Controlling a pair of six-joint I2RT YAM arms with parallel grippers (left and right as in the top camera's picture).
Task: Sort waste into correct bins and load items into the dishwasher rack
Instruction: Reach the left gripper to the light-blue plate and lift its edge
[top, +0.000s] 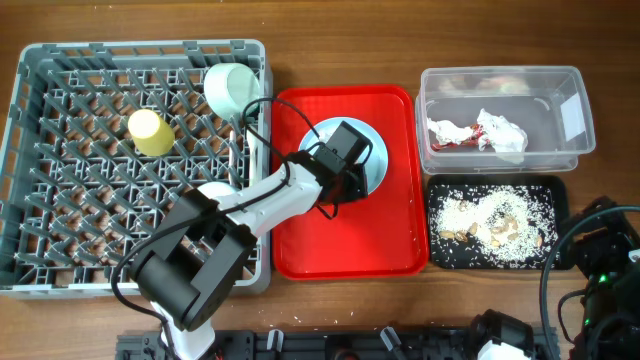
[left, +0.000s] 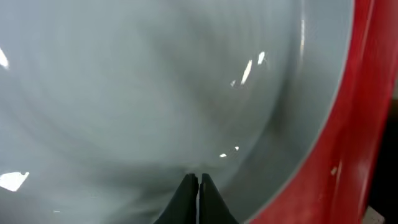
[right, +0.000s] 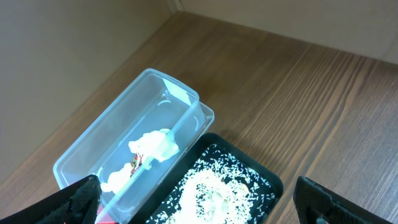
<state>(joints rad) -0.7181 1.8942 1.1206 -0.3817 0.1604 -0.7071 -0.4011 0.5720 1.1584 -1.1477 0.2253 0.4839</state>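
Note:
A light blue plate (top: 379, 160) lies on the red serving tray (top: 300, 240). My left gripper (top: 347, 180) is shut, its tips right at the plate's surface. The plate (left: 143, 87) fills the left wrist view, where the fingertips (left: 199, 182) are pressed together with nothing between them. The yellow cup (top: 150, 132) and the pale green bowl (top: 231, 88) sit in the grey dishwasher rack (top: 40, 170). The white napkin (top: 480, 132) lies in the clear tub (top: 575, 110). Beige food scraps (top: 495, 218) lie in the black tray (top: 556, 195). My right gripper (right: 199, 205) is open and empty to the right of the black tray (right: 261, 180). Fork and spoon are out of view.
The red tray's rim (left: 357, 118) runs close to the plate's right side. My right arm (top: 600, 290) sits at the table's front right corner. The clear tub (right: 93, 149) with the napkin (right: 152, 146) shows in the right wrist view, with wooden table around it.

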